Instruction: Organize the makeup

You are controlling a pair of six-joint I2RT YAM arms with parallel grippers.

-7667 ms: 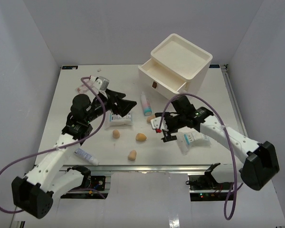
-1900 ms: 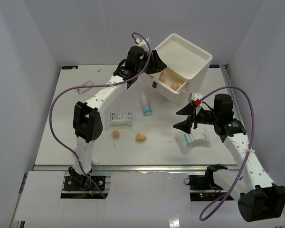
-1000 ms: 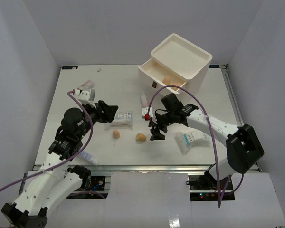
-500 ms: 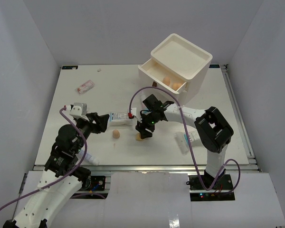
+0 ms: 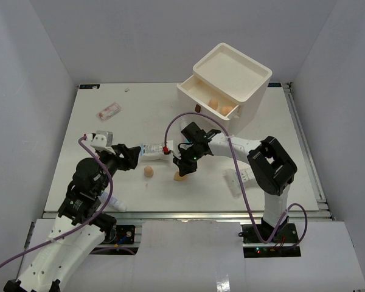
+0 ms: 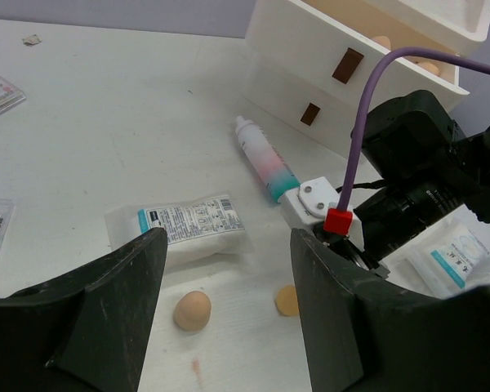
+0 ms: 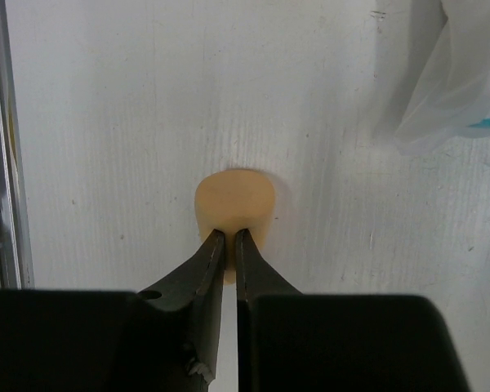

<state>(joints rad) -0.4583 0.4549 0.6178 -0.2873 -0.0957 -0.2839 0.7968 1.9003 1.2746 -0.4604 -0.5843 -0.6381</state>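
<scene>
Nearest, the left arm rises with its elbow bent, and the left gripper (image 5: 129,157) hovers over the table (image 5: 97,134), jaws spread wide, beside a white packet (image 6: 180,224) and a loose tan sponge (image 6: 192,310). The right arm folds back leftward. The right gripper (image 7: 229,237) points down at mid-table, jaws pinched narrowly on a second tan sponge (image 7: 233,200). Farthest, two drawer sponges (image 5: 213,103) lie in the drawer box (image 5: 231,70).

The sponge (image 7: 233,196) is coloured tan, the desk (image 7: 106,98) white; the packet (image 6: 180,224) is printed teal (bottle (image 6: 260,157): white, pink, teal).
</scene>
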